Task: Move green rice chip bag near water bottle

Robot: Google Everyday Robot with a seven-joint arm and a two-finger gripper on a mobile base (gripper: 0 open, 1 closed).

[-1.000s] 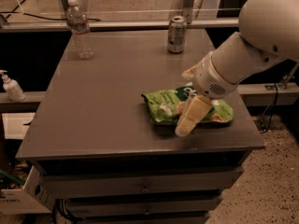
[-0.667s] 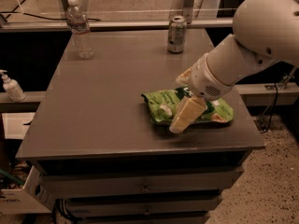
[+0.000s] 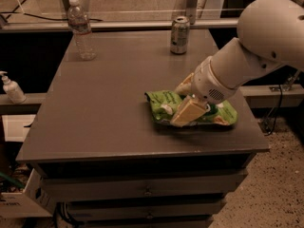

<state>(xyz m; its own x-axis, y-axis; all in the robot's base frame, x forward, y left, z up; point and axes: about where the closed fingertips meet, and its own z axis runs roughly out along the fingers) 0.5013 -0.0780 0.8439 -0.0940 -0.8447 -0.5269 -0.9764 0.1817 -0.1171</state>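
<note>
The green rice chip bag point(image 3: 164, 103) lies flat on the right front part of the dark table point(image 3: 109, 103). My gripper point(image 3: 185, 100) is down on the bag's middle, closing on it. One cream finger point(image 3: 187, 113) is at the bag's near side and the other point(image 3: 183, 87) at its far side. The bag rests on the table. The water bottle point(image 3: 80, 30), clear with a white cap, stands upright at the table's far left corner, well away from the bag and the gripper. My white arm point(image 3: 256, 46) comes in from the right and hides part of the bag.
A silver-green drink can point(image 3: 179, 35) stands at the far middle of the table. A white pump bottle point(image 3: 11, 88) stands on a lower ledge to the left. A rail runs behind the table. Drawers are below the front edge.
My gripper has shifted a little to the left over the bag and settled lower on it. The bag, the bottle and the can have not moved.
</note>
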